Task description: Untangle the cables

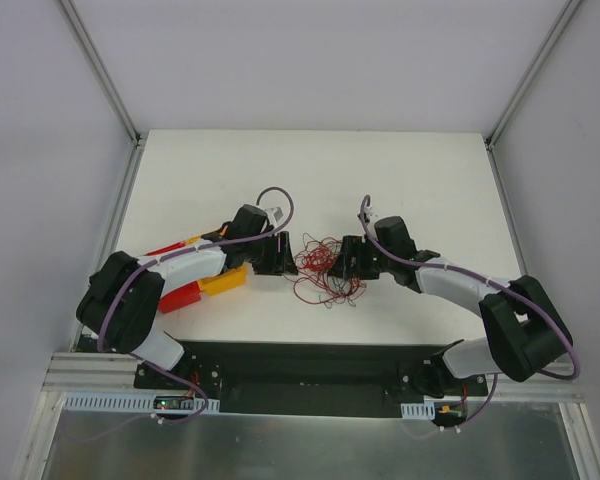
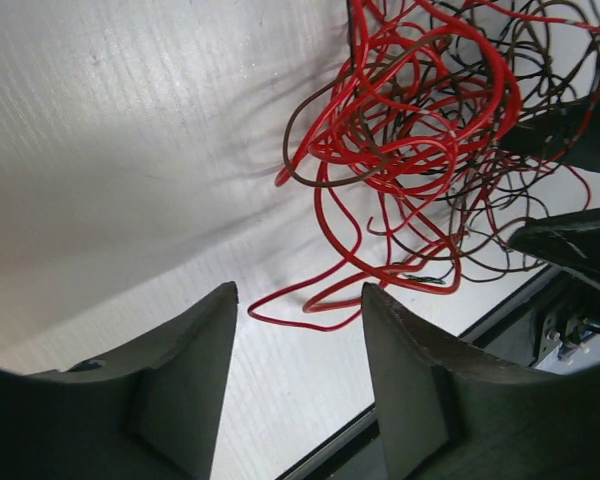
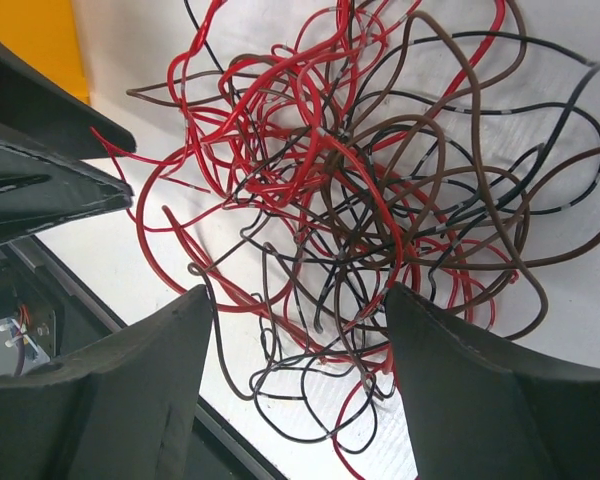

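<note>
The cables [image 1: 322, 268] are a tangled heap of thin red, brown and black wires on the white table, between the two grippers. My left gripper [image 1: 288, 256] is open and empty at the heap's left edge; in the left wrist view [image 2: 298, 300] a red loop [image 2: 310, 300] lies just ahead of its fingertips. My right gripper [image 1: 342, 262] is open at the heap's right side; in the right wrist view [image 3: 295, 300] its fingers straddle low wires of the tangle [image 3: 360, 180] without pinching them.
Red and yellow open bins lie under the left arm. The table's near edge with a black base plate [image 1: 310, 365] is just below the heap. White walls enclose the table.
</note>
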